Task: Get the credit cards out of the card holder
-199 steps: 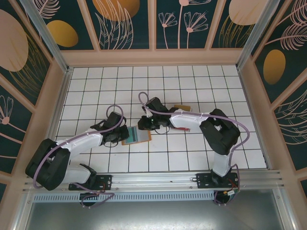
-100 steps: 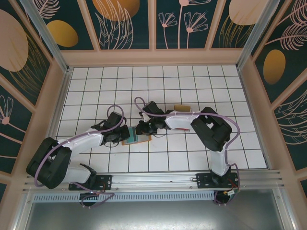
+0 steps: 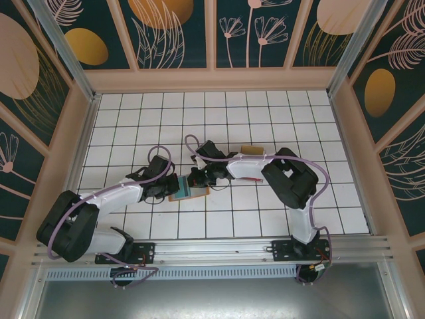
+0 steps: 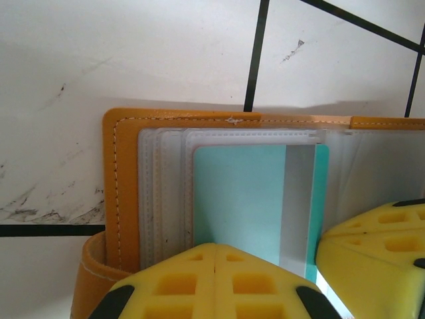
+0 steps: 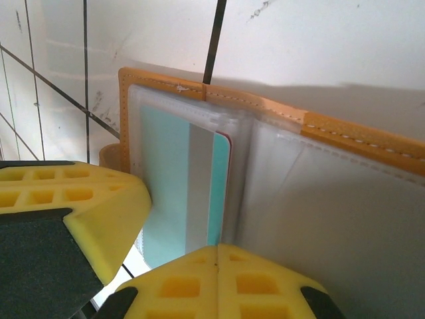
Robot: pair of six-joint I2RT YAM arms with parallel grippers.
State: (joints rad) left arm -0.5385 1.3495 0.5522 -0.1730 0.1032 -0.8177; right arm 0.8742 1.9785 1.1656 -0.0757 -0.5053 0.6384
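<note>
1. The desk [image 3: 265, 113] is white tile. The work sits just left of centre in the top view, where the two arms meet.
2. The holder [image 3: 189, 188] lies open and flat on the desk with its clear sleeves up and its orange rim [image 4: 123, 193] around them. Opening it looks done.
3. The left end effector [image 4: 216, 262] has its jaws pressed together and its tips down on the left page, at the bottom of the left wrist view. I judge it is pinning the holder.
4. The right end effector [image 5: 218, 262] is also closed, at the near end of the card beside the fold. I cannot tell whether it nips the card's edge.
5. The card [image 4: 239, 199] is teal with a grey stripe and sits in the top sleeve, not yet out. The sleeves beneath it are unreadable.
6. A tan piece [image 3: 251, 149] lies right of centre on the desk. I cannot tell whether it is a card.
7. Judgement: pulling the cards out is all still to do.
</note>
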